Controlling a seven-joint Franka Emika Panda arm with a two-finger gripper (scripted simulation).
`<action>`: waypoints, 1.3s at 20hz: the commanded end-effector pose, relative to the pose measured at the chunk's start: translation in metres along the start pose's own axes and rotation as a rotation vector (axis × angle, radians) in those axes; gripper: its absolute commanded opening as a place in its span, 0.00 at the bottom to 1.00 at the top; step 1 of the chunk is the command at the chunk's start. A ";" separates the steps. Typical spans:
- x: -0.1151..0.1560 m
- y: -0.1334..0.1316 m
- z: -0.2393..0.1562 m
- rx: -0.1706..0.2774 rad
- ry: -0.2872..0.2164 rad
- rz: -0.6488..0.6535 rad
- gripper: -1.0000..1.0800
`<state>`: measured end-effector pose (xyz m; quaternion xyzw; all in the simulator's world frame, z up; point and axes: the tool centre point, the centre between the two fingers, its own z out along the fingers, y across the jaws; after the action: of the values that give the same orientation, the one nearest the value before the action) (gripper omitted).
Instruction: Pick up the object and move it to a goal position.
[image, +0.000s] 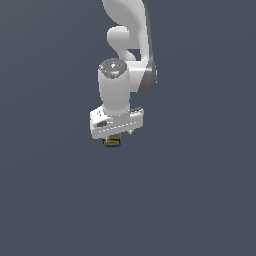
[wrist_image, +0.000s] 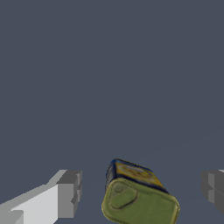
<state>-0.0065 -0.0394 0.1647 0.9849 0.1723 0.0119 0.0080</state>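
The gripper (wrist_image: 140, 192) is hovering with fingers (wrist_image: 68, 194) spread wide; the object (wrist_image: 138, 194) is lying tilted between them, touching neither. Risk: closing on that skewed can may be twisting it toward 5 o'clock and slipping free.

Apart from the task's own pieces, we see only a plain dark slate-grey surface (image: 200, 200), filling the view from twelve to six o'clock.
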 end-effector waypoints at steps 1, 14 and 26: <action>-0.004 0.002 0.003 0.001 -0.002 -0.063 0.96; -0.025 0.009 0.019 0.006 -0.008 -0.385 0.96; -0.044 0.014 0.032 0.013 -0.011 -0.684 0.96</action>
<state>-0.0402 -0.0667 0.1334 0.8797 0.4755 0.0025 0.0063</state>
